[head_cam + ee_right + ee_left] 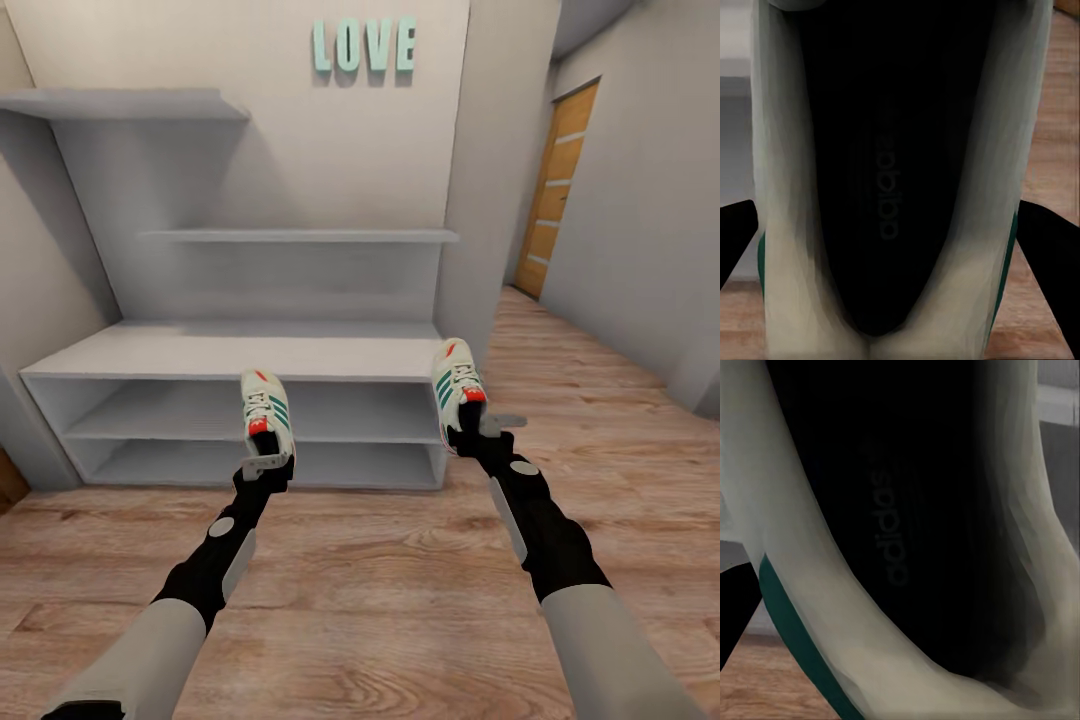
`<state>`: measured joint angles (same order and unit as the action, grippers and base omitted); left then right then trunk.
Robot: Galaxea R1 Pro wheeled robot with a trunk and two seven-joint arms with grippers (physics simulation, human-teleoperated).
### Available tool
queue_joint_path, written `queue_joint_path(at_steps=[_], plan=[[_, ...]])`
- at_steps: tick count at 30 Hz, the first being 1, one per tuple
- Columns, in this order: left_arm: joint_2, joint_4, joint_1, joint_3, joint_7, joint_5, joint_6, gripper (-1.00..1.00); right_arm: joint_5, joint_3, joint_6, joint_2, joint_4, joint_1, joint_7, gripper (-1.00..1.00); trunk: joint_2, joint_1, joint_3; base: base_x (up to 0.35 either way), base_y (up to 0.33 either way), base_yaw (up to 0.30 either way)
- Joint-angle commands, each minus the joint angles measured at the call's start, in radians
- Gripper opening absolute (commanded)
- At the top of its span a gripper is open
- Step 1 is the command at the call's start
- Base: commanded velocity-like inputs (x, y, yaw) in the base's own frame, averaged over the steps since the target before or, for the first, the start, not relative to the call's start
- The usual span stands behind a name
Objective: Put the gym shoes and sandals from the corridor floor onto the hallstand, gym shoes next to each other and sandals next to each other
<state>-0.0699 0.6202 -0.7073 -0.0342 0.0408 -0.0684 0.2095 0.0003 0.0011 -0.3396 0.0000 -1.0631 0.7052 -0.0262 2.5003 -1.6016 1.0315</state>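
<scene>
**Two gym shoes held up in front of the hallstand**

Both arms reach forward over the corridor floor (380, 590), each carrying one cream-white sneaker by its heel end. In the head view the left gripper (263, 466) is clamped on the left gym shoe (267, 412), whose toe points up and away, green side stripes and red-orange tongue patch showing. The shoe hangs in front of the open shelf tiers of the hallstand (230, 352), clear of the floor and not resting on any shelf.

The right gripper (483, 428) is closed on the right gym shoe (455, 385), likewise toe-up, with its red-orange tongue patch visible. This shoe sits just off the right end of the low unit, near its top corner, above bare planks.

The two shoes are well apart, one toward the middle of the unit and one at its right edge.

From the left wrist view, the dark inside of the sneaker (907, 532) with faint lettering on the insole lies close to the camera, a green stripe along its pale side. The right wrist view looks straight into the other sneaker's dark opening (892, 187), with black fingers (1054, 255) flanking the pale sides.

Above the shelves, teal "LOVE" letters (364, 46) hang on the wall. A wooden door (560, 185) stands down the corridor at right.
</scene>
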Motion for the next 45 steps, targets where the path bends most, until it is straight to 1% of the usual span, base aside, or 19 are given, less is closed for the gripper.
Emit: queue_joint_path(at_steps=[1,7,23,26,29,30,31,33,34,35,36,37,38,39,40,41,43,44,45], plan=[[-0.001,0.0,-0.001,-0.003,0.004,-0.007,0.002,-1.0,0.001,0.0,-0.006,0.0,-0.001,0.0,-0.003,-1.0,0.0,0.0,0.0,0.0,0.0,-0.246],[-0.001,0.0,-0.001,-0.003,0.004,-0.007,0.002,-1.0,0.001,0.0,-0.006,0.0,-0.001,0.0,-0.003,-1.0,0.0,0.0,-0.003,0.0,0.0,-0.152],[-0.001,-0.001,-0.001,-0.003,0.004,-0.007,0.002,-1.0,-0.001,-0.005,-0.004,0.0,-0.002,0.0,-0.003,-1.0,0.0,0.0,-0.003,0.0,0.0,-0.005],[-0.001,-0.001,-0.001,-0.003,0.004,-0.007,0.002,-1.0,-0.004,-0.029,0.001,-0.002,-0.003,0.0,-0.003,-1.0,0.0,0.0,-0.003,0.0,0.0,0.0],[-0.001,0.0,-0.001,-0.003,0.004,-0.007,0.002,-1.0,-0.011,-0.171,0.003,-0.004,-0.003,0.0,-0.002,-1.0,0.0,0.0,-0.003,0.0,0.0,0.0],[-0.001,0.0,-0.001,-0.003,0.004,-0.007,0.002,-1.0,-0.011,-0.201,0.003,-0.004,-0.003,0.0,-0.002,-1.0,0.0,0.0,-0.003,0.0,0.0,0.0],[-0.001,0.0,-0.001,-0.003,0.004,-0.007,0.002,-1.0,-0.013,-0.266,0.002,-0.006,-0.003,0.0,-0.002,-1.0,0.0,0.0,-0.003,0.0,0.0,0.0],[-0.001,-0.001,-0.001,-0.003,0.004,-0.007,0.002,-1.0,-0.014,-0.336,0.0,-0.007,-0.003,0.0,-0.001,-1.0,0.0,0.0,-0.003,0.0,0.0,0.0],[-0.001,-0.001,-0.001,-0.003,0.004,-0.007,0.002,-1.0,-0.015,-0.41,-0.002,-0.009,-0.003,0.0,0.0,-1.0,0.0,0.0,-0.003,0.0,0.0,0.0],[-0.001,-0.001,-0.001,-0.003,0.004,-0.007,0.002,-1.0,-0.015,-0.448,-0.003,-0.011,-0.003,0.0,0.001,-1.0,0.0,0.0,-0.003,0.0,0.0,0.0],[-0.001,-0.001,-0.001,-0.003,0.004,-0.007,0.002,-1.0,-0.015,-0.529,-0.005,-0.024,-0.003,0.0,0.003,-1.0,0.0,0.0,-0.003,0.0,0.0,0.0],[-0.001,-0.001,-0.001,-0.003,0.004,-0.007,0.002,-1.0,-0.014,-0.611,-0.006,-0.052,-0.003,0.0,0.004,-1.0,0.0,0.0,-0.003,0.0,0.0,0.0],[-0.001,-0.001,-0.001,-0.003,0.004,-0.007,0.002,-1.0,-0.014,-0.65,-0.007,-0.07,-0.003,0.0,0.005,-1.0,0.0,0.0,-0.003,0.0,0.0,0.0],[-0.002,-0.001,-0.001,-0.002,0.004,-0.007,0.002,-1.0,-0.013,-0.725,-0.007,-0.11,-0.003,0.0,0.005,-1.0,0.0,0.0,-0.003,0.0,0.0,0.0],[-0.002,-0.001,-0.001,-0.002,0.004,-0.007,0.002,-1.0,-0.013,-0.759,-0.008,-0.131,-0.003,0.0,0.005,-1.0,0.0,0.0,-0.003,0.0,0.0,0.0],[-0.003,-0.002,-0.001,-0.002,0.004,-0.006,0.002,-1.0,-0.011,-0.822,-0.008,-0.175,-0.002,0.0,0.006,-1.0,0.0,0.0,-0.003,0.0,0.0,0.0],[-0.004,-0.002,0.0,-0.001,0.004,-0.006,0.002,-1.0,-0.009,-0.876,-0.008,-0.222,-0.002,0.0,0.007,-1.0,0.0,0.0,-0.003,0.0,0.0,0.0],[-0.006,-0.001,0.0,0.0,0.004,-0.006,0.002,-1.0,-0.008,-0.919,-0.009,-0.268,-0.001,0.0,0.007,-1.0,0.0,0.0,-0.003,0.0,0.0,0.0],[-0.006,-0.001,0.0,0.0,0.004,-0.006,0.002,-1.0,-0.007,-0.937,-0.009,-0.29,0.001,0.0,0.007,-1.0,0.0,0.0,-0.003,0.0,0.0,0.0]])
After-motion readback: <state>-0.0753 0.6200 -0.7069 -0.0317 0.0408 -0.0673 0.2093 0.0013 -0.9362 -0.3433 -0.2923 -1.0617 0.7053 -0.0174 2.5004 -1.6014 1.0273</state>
